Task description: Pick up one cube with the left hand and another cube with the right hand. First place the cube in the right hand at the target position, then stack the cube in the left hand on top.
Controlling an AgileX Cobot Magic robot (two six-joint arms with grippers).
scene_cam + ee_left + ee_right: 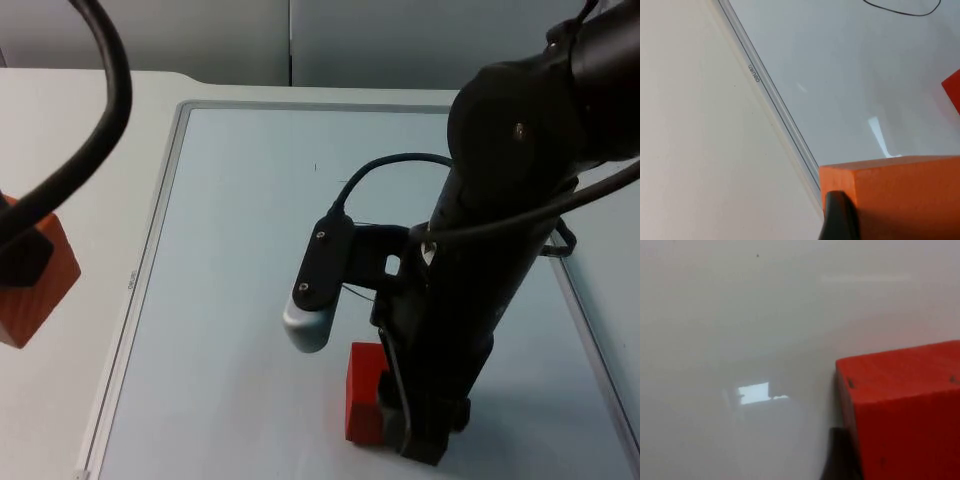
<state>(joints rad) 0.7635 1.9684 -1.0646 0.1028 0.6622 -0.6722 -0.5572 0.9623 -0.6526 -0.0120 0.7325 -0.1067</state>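
Two cubes are in play, one in each of my hands. My right gripper [395,420] is clamped on the red foam cube [364,392], low over the pale glossy board [240,250] near its front edge; whether the cube's base touches the surface I cannot tell. In my right wrist view that red cube [900,410] sits close beside my black fingertip [840,455], with the shiny board [740,340] just beneath it. My left gripper [20,262] is closed around the orange foam cube [38,285], held out over the white table top [90,130], beside the board's left rim and well apart from the red cube. From my left wrist view the orange cube [900,195] is pressed against my dark fingertip [840,217], the board's silver frame [770,95] runs slantwise below it, and one corner of the red cube [952,92] shows farther off on the board.
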